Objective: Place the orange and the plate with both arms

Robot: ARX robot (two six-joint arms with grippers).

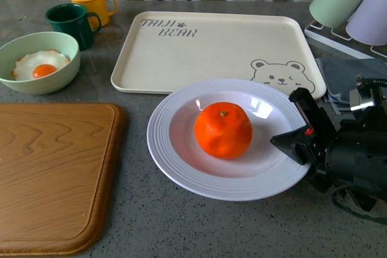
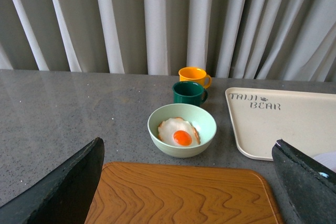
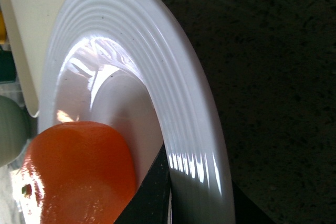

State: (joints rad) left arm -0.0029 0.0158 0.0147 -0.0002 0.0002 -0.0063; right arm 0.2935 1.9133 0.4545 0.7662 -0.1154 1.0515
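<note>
- Orange (image 1: 223, 130) sits upright in the glossy centre of the plate (image 1: 175, 161), green stem dot up, nothing touching it.
- Plate lies flat on the grey table (image 1: 139, 222), just in front of the cream bear tray (image 1: 211, 46) and just beside the wooden cutting board (image 1: 54, 167), touching neither as far as the front view shows.
- Right gripper (image 1: 294, 140) is at the plate's right rim. The right wrist view shows 1 finger over the ridged rim and 1 under its outer edge, so the fingers look clamped on the rim.
- Left gripper (image 2: 187, 148) holds nothing: its 2 fingers (image 2: 68, 187) stand wide apart above the cutting board, facing the pale green bowl (image 1: 48, 83) with the fried egg (image 1: 39, 64). It does not show in the front view.
- Judgement: the fruit-on-plate part looks done. The task names no target spot, so I cannot tell whether the plate is at its final place; what may be left is releasing the rim, or moving the loaded plate level so the fruit does not roll.
</note>
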